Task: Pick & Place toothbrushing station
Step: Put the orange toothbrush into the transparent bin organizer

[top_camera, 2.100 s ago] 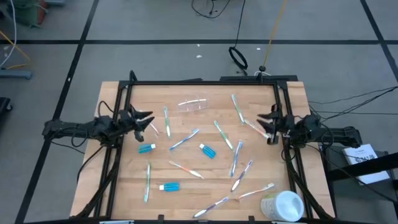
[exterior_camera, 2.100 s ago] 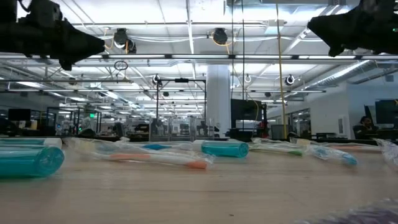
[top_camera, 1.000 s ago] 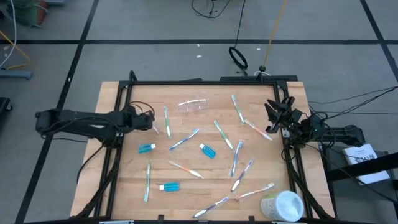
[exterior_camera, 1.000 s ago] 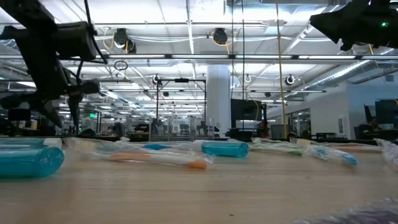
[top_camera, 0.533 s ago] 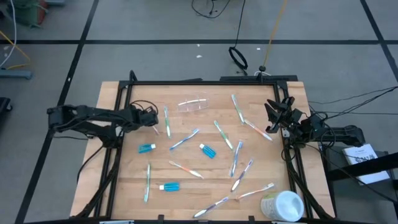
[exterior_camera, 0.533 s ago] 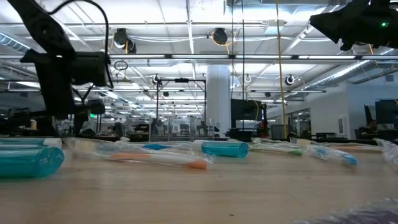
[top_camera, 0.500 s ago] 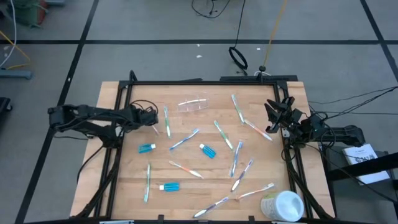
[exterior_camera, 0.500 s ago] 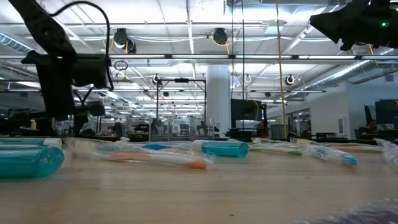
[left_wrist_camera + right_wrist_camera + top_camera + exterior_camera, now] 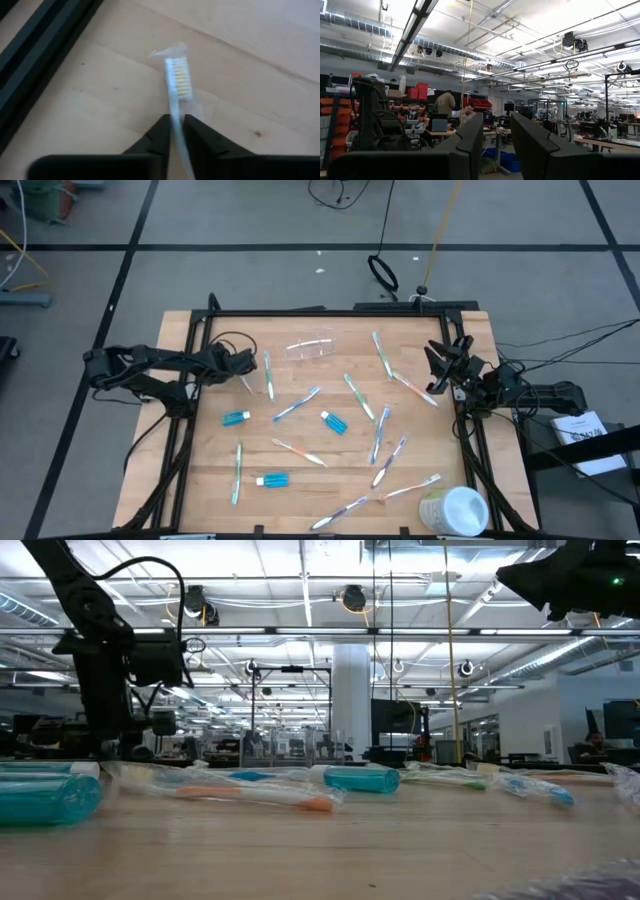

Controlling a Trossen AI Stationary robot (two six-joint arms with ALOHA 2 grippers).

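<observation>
Several thin toothbrushes lie scattered flat on the wooden table (image 9: 300, 500), each in a clear wrapper. Three blue toothpaste tubes (image 9: 236, 418) (image 9: 335, 423) (image 9: 272, 479) lie among them, and the clear holder stands upright near the far edge. My left gripper (image 9: 245, 370) is down at the table's left side, shut on a pale toothbrush (image 9: 177, 85) with yellowish bristles. My right gripper (image 9: 442, 365) is raised at the right edge, tipped upward and open (image 9: 495, 132), touching nothing. My left gripper pinches the pale toothbrush's handle (image 9: 175, 117) between its two fingers (image 9: 160, 132), a little behind the bristle head. The fingers slant down from the table's left side, one on each side of the handle. The brush lies flat on the table in its wrapper.
A white cup (image 9: 455, 510) lies at the near right corner. A black frame rail (image 9: 190, 380) runs along the left edge beside my left gripper, another (image 9: 462, 430) along the right. In the low view a tube (image 9: 45, 798) lies close by.
My left gripper has swung a little toward the far edge and the table's middle, and has sunk to the tabletop at the pale toothbrush. The toothbrushes, tubes and holder lie where they were.
</observation>
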